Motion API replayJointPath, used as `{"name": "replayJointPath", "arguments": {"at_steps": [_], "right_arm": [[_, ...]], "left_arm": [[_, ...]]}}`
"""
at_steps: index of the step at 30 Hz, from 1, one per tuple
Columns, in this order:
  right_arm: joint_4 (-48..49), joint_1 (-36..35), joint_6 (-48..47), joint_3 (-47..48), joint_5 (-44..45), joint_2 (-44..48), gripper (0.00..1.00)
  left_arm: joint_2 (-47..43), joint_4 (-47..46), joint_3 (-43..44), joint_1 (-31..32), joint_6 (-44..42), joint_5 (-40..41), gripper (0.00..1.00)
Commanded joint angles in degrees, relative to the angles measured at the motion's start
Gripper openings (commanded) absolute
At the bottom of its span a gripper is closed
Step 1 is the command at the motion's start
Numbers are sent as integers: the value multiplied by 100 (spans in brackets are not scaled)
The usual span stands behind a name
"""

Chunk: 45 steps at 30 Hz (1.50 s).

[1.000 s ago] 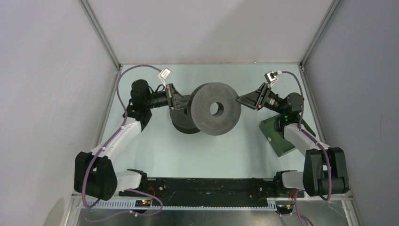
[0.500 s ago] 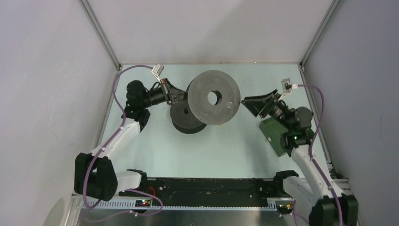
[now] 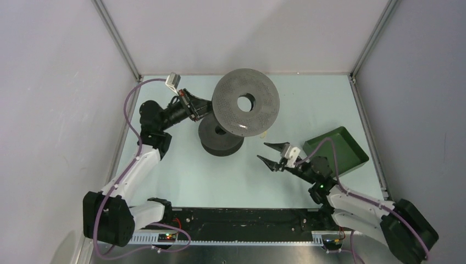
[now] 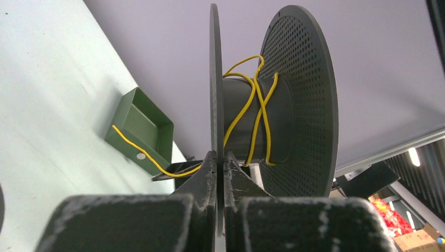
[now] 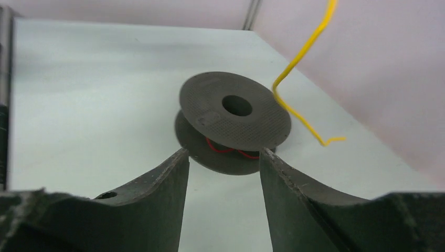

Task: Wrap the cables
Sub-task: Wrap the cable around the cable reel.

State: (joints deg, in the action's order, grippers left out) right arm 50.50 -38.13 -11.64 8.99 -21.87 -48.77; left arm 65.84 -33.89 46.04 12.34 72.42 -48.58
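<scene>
My left gripper (image 3: 206, 108) is shut on the near flange of a dark grey spool (image 3: 245, 102) and holds it tilted above the table. In the left wrist view the jaws (image 4: 220, 156) pinch the flange (image 4: 214, 79). The yellow cable (image 4: 255, 113) is wound loosely round its hub, and its free end trails down to the left. A second spool (image 3: 220, 138) lies flat on the table, with the red cable (image 5: 226, 149) wound on it. My right gripper (image 3: 262, 152) is open and empty in front of this spool (image 5: 234, 113). The yellow cable's tail (image 5: 303, 55) hangs to its right.
A green tray (image 3: 336, 148) sits at the right of the table, behind my right wrist; it also shows in the left wrist view (image 4: 140, 131). The enclosure walls stand close on the left, right and back.
My right arm has swung from beside the lifted spool down to the front middle of the table, uncovering the green tray. My left gripper has carried the spool up and toward the back.
</scene>
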Motion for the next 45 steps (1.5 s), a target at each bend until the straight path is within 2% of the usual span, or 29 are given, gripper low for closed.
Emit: {"name": "replayJointPath", "arguments": {"at_steps": [1, 6, 12, 21, 27, 32, 37, 39, 40, 41, 42, 44, 45], "right_arm": [[1484, -382, -2180, 131, 788, -785, 57], [2591, -795, -2887, 120, 1393, -1458, 57], [3159, -1016, -3283, 88, 1882, -1683, 57], [3016, -1004, -3372, 58, 2184, -1551, 55], [2953, -804, -3410, 233, 1997, -1751, 53], [2974, -695, -3393, 473, 1797, -2010, 40], [2801, -769, -3301, 617, 1550, -2066, 34], [2751, -803, -3241, 634, 1541, -2036, 22], [2713, -850, -3231, 632, 1542, -2012, 12], [2573, -892, -3235, 630, 1557, -1918, 3], [2475, -1017, -3250, 635, 1621, -1838, 0], [1874, -1270, -3268, 682, 1795, -1495, 0], [1198, -1365, -3269, 784, 1833, -1172, 0]], "left_arm": [[-346, -681, 54, -29, 511, 268, 0], [-437, -703, 23, -32, 604, 295, 0], [-499, -715, -30, -33, 668, 372, 0], [-490, -736, -150, -38, 692, 513, 0], [-494, -831, -150, -34, 821, 545, 0], [-507, -861, -189, -33, 900, 595, 0], [-499, -936, -253, -31, 1061, 710, 0], [-502, -984, -268, -27, 1105, 754, 0], [-498, -1016, -281, -33, 1115, 771, 0], [-505, -1033, -285, -36, 1114, 810, 0], [-525, -1058, -292, -33, 1093, 880, 0], [-570, -1065, -308, -44, 914, 1084, 0], [-593, -1066, -320, -41, 710, 1191, 0]]}}
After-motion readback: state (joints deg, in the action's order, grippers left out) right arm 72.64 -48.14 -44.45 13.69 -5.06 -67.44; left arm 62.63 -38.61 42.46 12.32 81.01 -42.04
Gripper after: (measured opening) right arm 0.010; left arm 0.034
